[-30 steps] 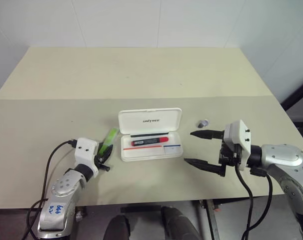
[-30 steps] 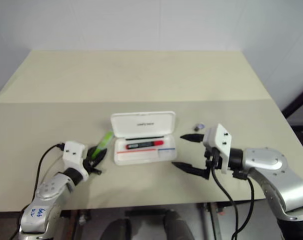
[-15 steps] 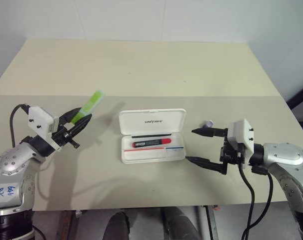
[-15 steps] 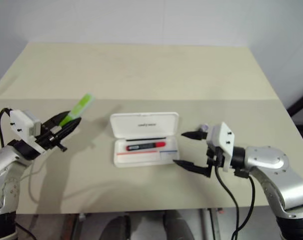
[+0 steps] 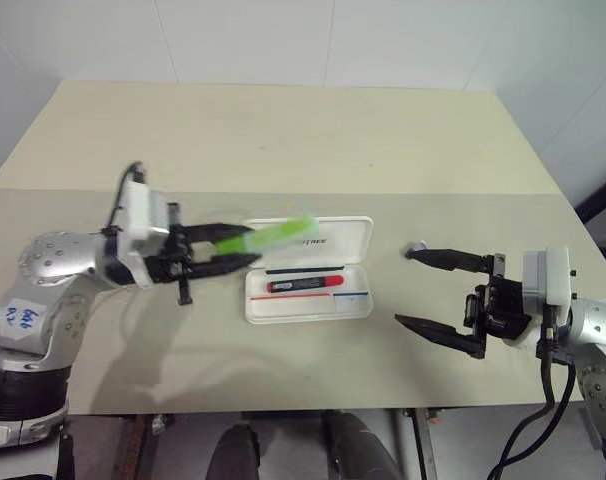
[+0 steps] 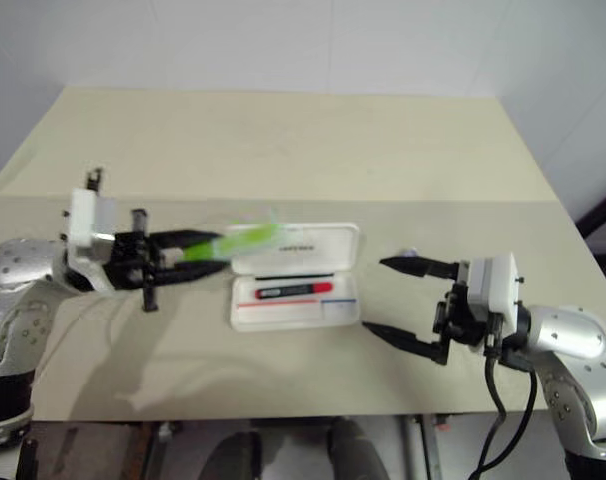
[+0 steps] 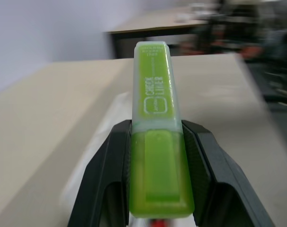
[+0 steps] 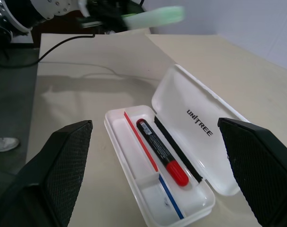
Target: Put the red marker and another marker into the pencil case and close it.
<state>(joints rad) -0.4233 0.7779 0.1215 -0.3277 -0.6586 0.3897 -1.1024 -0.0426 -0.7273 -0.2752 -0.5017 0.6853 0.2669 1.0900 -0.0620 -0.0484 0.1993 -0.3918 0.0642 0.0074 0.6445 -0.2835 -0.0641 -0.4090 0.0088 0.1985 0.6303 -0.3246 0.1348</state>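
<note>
Green highlighter (image 5: 273,235) clamped in left pincer (image 5: 245,247), above open case (image 5: 308,300) lid; red marker (image 5: 304,285) already inside. Right pincer (image 5: 428,290) wide, empty. Carry nearer over tray, lower flat beside marker, then release.

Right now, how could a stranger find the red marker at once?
On the beige table, find the open white pencil case. The red marker lies inside, along its red stripe: slim, black, with a red cap, unlike the stubby green highlighter.
</note>
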